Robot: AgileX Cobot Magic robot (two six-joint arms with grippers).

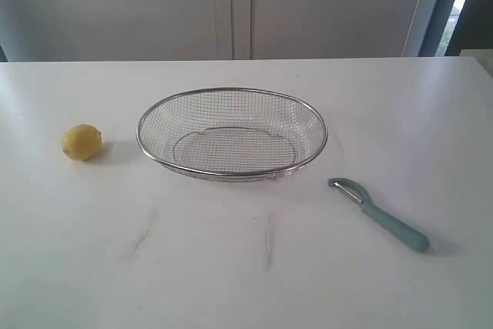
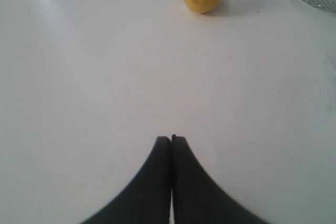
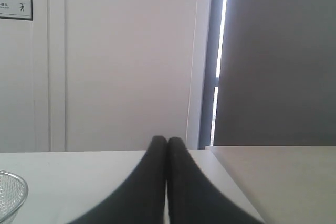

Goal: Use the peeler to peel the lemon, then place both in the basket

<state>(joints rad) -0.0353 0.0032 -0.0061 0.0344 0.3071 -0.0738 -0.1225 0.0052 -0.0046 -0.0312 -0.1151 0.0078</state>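
Lemon (image 1: 82, 142): recorded resting on the white counter (image 1: 246, 283) near its left edge, roughly midway between the far and near edges. Skin is seen whole on the visible sides. No contact with any other item.

Basket (image 1: 158, 125): placed upright at about the centre of the counter, long axis running left to right. Nothing is seen inside it. The lemon lies near its left end but apart from it.

Peeler (image 1: 377, 216): laid flat toward the right side of the counter, closer to the near edge than the basket. The metal head is turned toward the basket's right end, just beside it but not touching. The teal handle is directed at the near right corner.

Left claw (image 2: 171, 139): fingers pressed together, nothing pinched. It is held over bare counter, with the lemon ahead and well apart.

Right claw (image 3: 167, 140): fingers pressed together, nothing pinched. It is aimed toward the wall beyond the counter; only a piece of basket mesh is caught in its wrist view.
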